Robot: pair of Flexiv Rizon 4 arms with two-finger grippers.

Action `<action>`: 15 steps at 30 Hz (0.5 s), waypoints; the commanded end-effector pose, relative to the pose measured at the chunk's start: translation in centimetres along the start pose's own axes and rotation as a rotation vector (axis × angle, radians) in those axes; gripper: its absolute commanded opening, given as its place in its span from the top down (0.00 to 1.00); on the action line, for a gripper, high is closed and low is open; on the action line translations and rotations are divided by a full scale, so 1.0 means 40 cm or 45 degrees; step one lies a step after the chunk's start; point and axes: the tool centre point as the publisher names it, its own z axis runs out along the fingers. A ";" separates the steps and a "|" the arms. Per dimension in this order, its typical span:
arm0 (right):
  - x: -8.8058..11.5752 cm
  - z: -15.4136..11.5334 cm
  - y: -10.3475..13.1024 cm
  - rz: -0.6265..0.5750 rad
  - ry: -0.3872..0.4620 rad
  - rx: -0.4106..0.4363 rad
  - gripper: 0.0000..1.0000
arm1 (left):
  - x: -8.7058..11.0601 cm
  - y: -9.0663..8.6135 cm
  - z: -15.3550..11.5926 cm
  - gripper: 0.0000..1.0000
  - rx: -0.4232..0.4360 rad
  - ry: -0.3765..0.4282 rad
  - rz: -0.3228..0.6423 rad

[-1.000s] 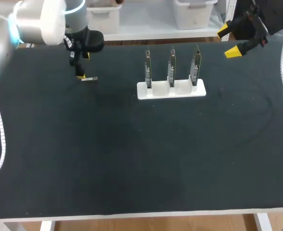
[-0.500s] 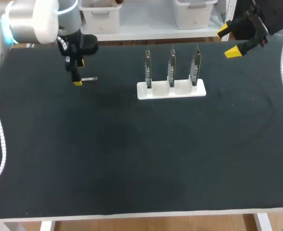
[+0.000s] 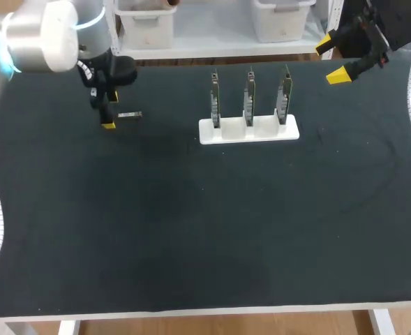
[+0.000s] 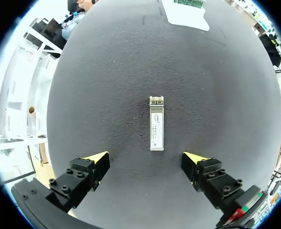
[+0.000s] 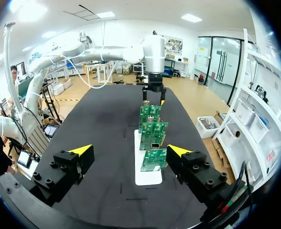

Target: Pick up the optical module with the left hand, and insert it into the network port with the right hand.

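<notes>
My left gripper [image 4: 147, 157] gapes wide and empty, the small silver metal optical module [image 4: 156, 123] just ahead. My right gripper [image 5: 130, 150] is spread empty too.

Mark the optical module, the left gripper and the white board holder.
optical module [image 4: 156, 125]: left wrist view, middle of its body.
left gripper [image 4: 146, 157]: left wrist view, midway between yellow tips.
white board holder [image 3: 250, 135]: head view, front wall.

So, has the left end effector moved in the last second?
Yes: the left end effector slid left, away from the white rack; the optical module stayed put beside it.
</notes>
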 end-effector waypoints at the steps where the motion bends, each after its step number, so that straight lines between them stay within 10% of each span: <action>1: 0.000 0.000 -0.001 -0.001 0.000 0.000 0.00 | -0.010 0.030 0.001 0.00 0.751 0.020 0.012; 15: 0.000 0.000 -0.001 -0.001 0.000 0.000 0.00 | -0.023 0.028 0.015 0.00 0.794 0.001 0.003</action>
